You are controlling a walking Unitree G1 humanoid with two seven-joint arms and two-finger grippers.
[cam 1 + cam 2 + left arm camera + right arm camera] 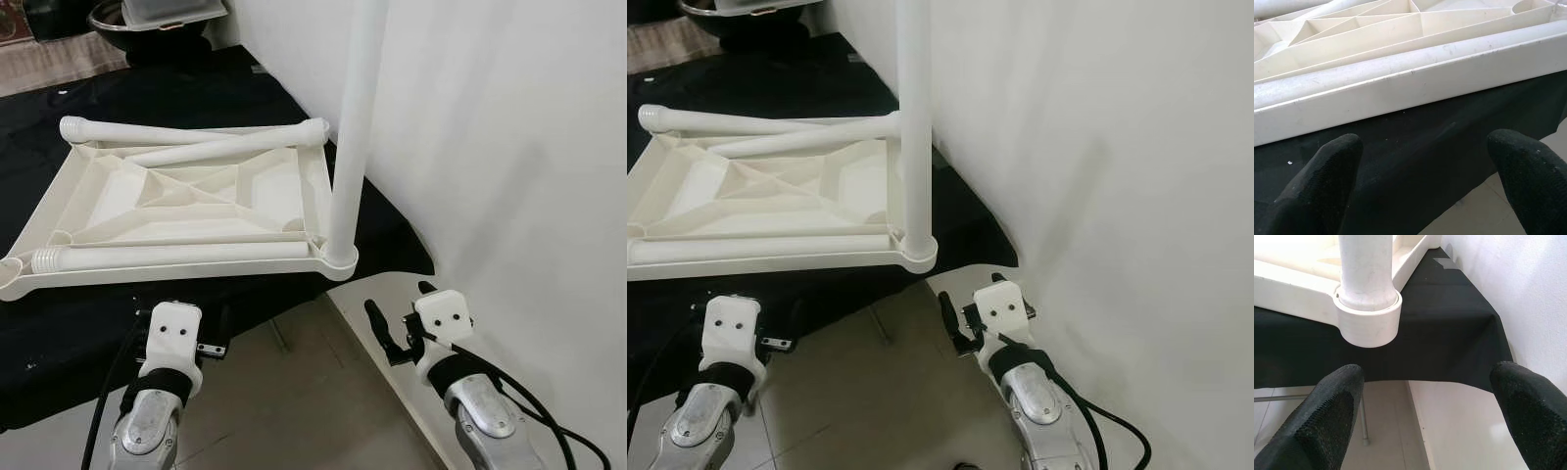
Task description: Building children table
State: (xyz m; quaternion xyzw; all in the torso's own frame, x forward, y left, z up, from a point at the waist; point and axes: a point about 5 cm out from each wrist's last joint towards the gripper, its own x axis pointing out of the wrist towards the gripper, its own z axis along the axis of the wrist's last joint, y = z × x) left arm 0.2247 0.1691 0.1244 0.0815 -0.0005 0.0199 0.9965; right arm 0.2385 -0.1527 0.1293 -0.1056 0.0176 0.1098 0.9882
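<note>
Nearest the robot is a pale tiled floor (294, 392), and over it hang both grippers. The left gripper (1420, 181) hovers just short of the near edge of the black cloth (78, 333), its fingers (1327, 171) spread wide with nothing between them. The right gripper (1425, 416) sits in front of the cloth's near right corner, beside the white wall (509, 147), its fingers (1528, 406) also wide apart and empty.

The black cloth covers a low surface and droops over its front edge. On it lies the white plastic tabletop (186, 196), upside down, its ribbed underside facing up. One table leg (348, 127) stands upright in the socket at the tabletop's near right corner, close to the wall. A second leg (167, 257) lies flat along the tabletop's near rim, and two more loose legs (211, 142) lie across its far side.

Beyond the tabletop, past the cloth's far edge, sits a dark metal bowl (147, 24) with a pale container resting on it, and a patterned rug (49, 54) to its left.
</note>
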